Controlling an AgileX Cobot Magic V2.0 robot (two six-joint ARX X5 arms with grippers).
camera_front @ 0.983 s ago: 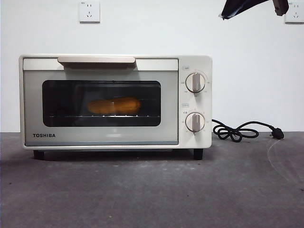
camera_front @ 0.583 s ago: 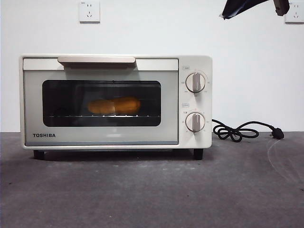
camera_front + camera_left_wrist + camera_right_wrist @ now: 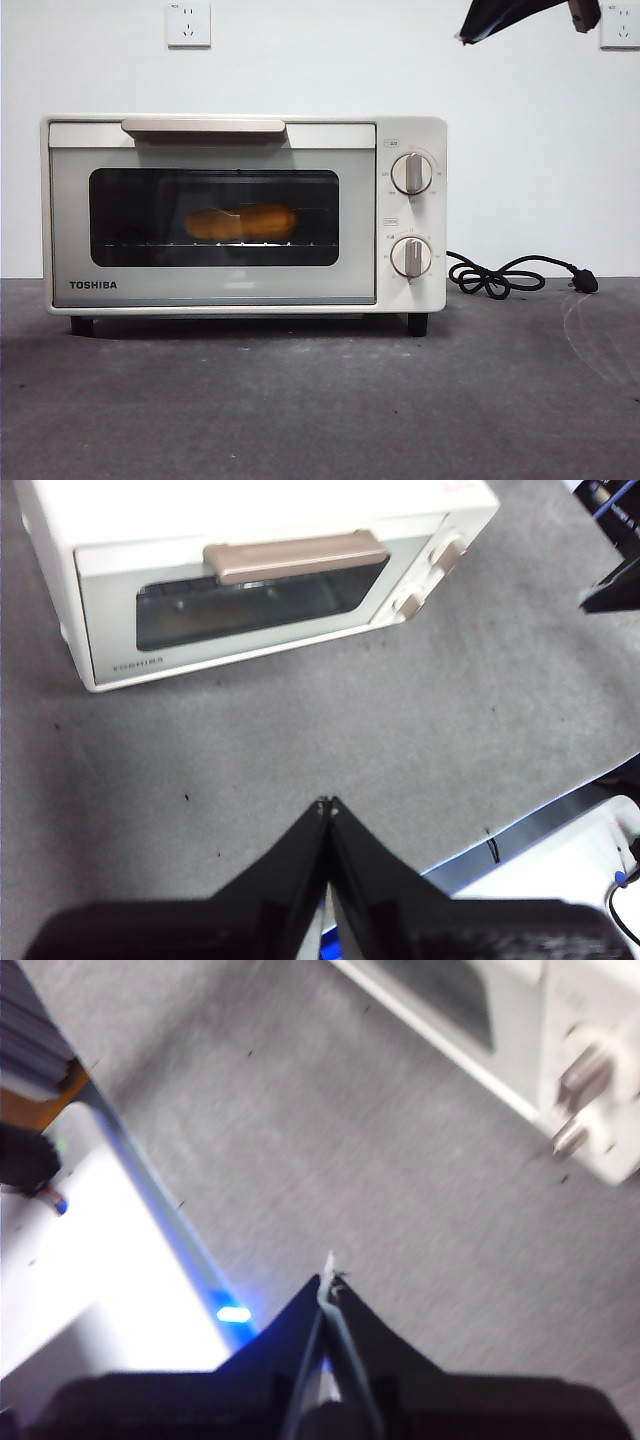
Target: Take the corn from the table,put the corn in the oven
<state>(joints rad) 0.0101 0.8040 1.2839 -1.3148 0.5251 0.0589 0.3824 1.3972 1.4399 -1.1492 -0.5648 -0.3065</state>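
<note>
The corn (image 3: 242,223) lies on the rack inside the cream-white oven (image 3: 410,135), seen through its dark glass window; the door is closed. In the left wrist view the oven (image 3: 120,525) stands far off across the grey table (image 3: 300,730), and my left gripper (image 3: 327,805) is shut and empty, high above the table's front. My right gripper (image 3: 329,1272) is also shut and empty, above the table near the knob side of the oven (image 3: 590,1020). A black tip of an arm (image 3: 510,15) shows at the top right of the front view.
The oven's black cord (image 3: 505,275) coils on the table to its right. Two wall sockets (image 3: 188,24) sit high on the white wall. The table's edge with a white base and cables (image 3: 560,870) lies beneath the left gripper.
The black arm tip at the top right of the front view has moved slightly left. The oven and the corn have not moved.
</note>
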